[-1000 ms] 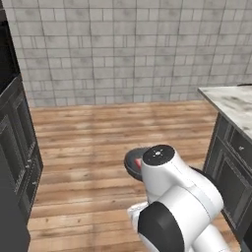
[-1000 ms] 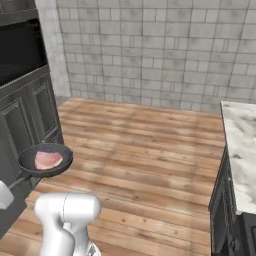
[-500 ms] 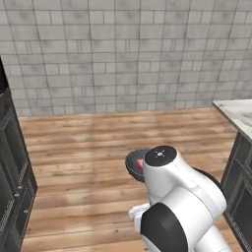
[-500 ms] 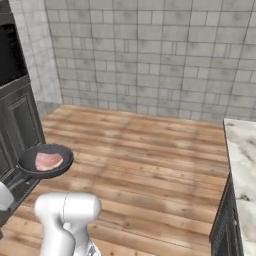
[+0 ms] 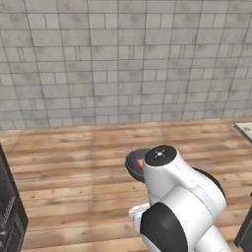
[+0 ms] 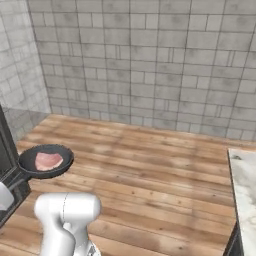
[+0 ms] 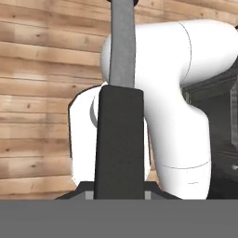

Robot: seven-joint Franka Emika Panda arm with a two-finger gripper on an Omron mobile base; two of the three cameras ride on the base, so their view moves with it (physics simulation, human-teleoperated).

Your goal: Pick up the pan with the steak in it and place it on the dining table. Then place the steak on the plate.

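The base has driven forward: the dark cabinets have slid off to the side and the tiled wall now faces us. The gripper [image 7: 118, 139] is clamped on the pan's [image 6: 46, 161] handle [image 7: 122, 44], which runs straight out from it. The pan is carried level above the wooden floor [image 6: 150, 170] with the steak [image 6: 48, 160] in it; the table's [image 6: 245, 180] marble corner lies far right.

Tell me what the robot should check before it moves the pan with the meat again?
1. Pincer clamped on the pan's handle: ok, the handle runs up from between the fingers.
2. Steak inside the pan: ok.
3. Pan level: ok, it looks flat in the right base view.
4. Pan off the wooden floor: ok, carried in the air.
5. Dining table in reach: cannot tell, a marble edge shows at the right.
6. Plate ready: cannot tell.
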